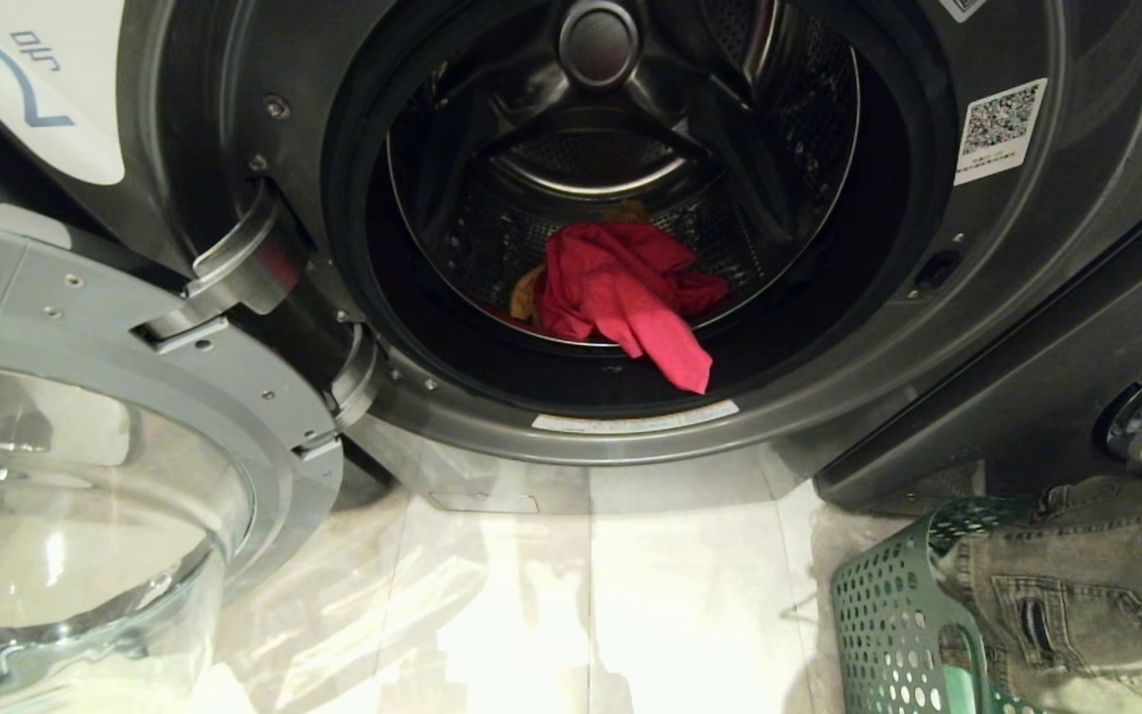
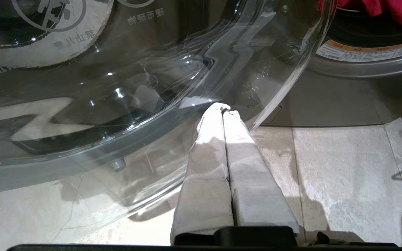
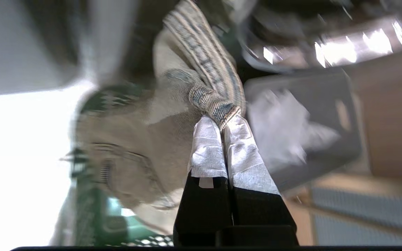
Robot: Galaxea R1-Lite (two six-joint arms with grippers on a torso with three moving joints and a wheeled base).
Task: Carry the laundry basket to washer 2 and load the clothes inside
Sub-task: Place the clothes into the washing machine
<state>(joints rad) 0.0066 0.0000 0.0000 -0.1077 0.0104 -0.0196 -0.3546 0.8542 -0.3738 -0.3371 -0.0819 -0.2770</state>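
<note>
Pale floor tiles [image 1: 531, 615] lie bare before washer 2 [image 1: 1027, 327], whose door [image 1: 85, 397] swings wide on the left. A red garment [image 1: 630, 293] already lies in the drum. The right gripper [image 3: 222, 120] is clamped on grey-green jeans [image 3: 201, 69], the basket [image 1: 888, 615] directly beneath. Remaining, I judge: carry them left past the drum's rim. The left gripper [image 2: 224, 109], pressed together, idles beside the door glass.

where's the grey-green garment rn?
Head view, lower right: the grey-green garment is partly in the laundry basket, its upper end pinched in the shut right gripper, right of washer 2.
</note>
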